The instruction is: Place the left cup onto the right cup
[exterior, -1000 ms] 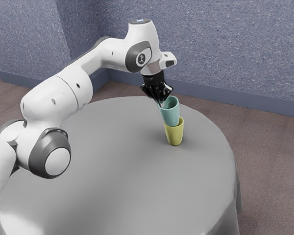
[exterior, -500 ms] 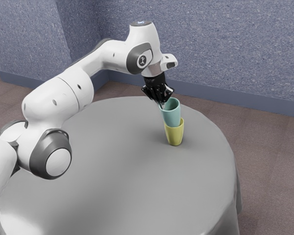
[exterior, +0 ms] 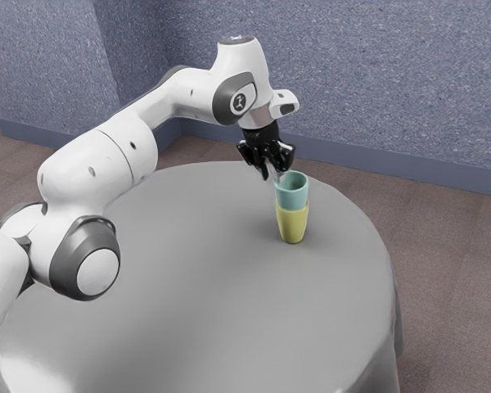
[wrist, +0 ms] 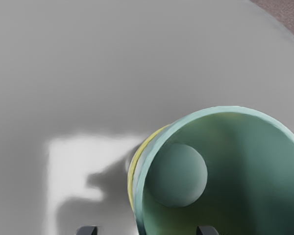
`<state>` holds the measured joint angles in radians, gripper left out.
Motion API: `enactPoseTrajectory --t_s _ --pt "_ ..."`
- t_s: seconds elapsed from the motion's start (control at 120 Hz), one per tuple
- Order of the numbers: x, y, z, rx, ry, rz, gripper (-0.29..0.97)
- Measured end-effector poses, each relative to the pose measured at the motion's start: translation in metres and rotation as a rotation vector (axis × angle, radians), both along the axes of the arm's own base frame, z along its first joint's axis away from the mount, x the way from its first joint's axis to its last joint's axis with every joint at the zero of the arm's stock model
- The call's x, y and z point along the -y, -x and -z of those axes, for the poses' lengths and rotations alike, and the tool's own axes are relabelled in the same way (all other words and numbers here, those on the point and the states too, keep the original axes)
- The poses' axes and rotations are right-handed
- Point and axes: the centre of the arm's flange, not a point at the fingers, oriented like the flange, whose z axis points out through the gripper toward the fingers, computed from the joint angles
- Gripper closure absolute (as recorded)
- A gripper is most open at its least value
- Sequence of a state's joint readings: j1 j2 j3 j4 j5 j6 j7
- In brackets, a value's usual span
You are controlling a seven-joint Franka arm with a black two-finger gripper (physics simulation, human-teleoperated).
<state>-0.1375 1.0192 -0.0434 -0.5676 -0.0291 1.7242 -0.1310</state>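
Teal cup (exterior: 291, 191) — upright, nested in the yellow cup (exterior: 292, 225) on the grey table (exterior: 188, 286); you see the yellow cup's outer wall.
Gripper (exterior: 272, 168) — just above the teal rim, jaws released and spread astride it; fingertips (wrist: 86, 229) cut off in the wrist view.

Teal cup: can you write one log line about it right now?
teal cup: upright, nested in yellow cup | gripper: open, over teal cup's rim | stack: on table
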Motion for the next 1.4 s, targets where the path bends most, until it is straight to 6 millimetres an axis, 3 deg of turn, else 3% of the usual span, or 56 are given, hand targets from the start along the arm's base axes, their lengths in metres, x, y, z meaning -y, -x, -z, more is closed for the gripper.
enactPoseTrajectory --t_s 0.342,0.775,1.108,1.4 --pt "0.007 0.002 -0.013 0.017 0.001 0.011 0.35" --pt "0.011 0.013 -0.045 0.028 -0.006 0.023 0.32" --pt "0.005 0.031 -0.079 0.015 -0.019 0.029 0.27" --pt "-0.007 0.053 -0.117 0.005 -0.030 0.028 0.11"
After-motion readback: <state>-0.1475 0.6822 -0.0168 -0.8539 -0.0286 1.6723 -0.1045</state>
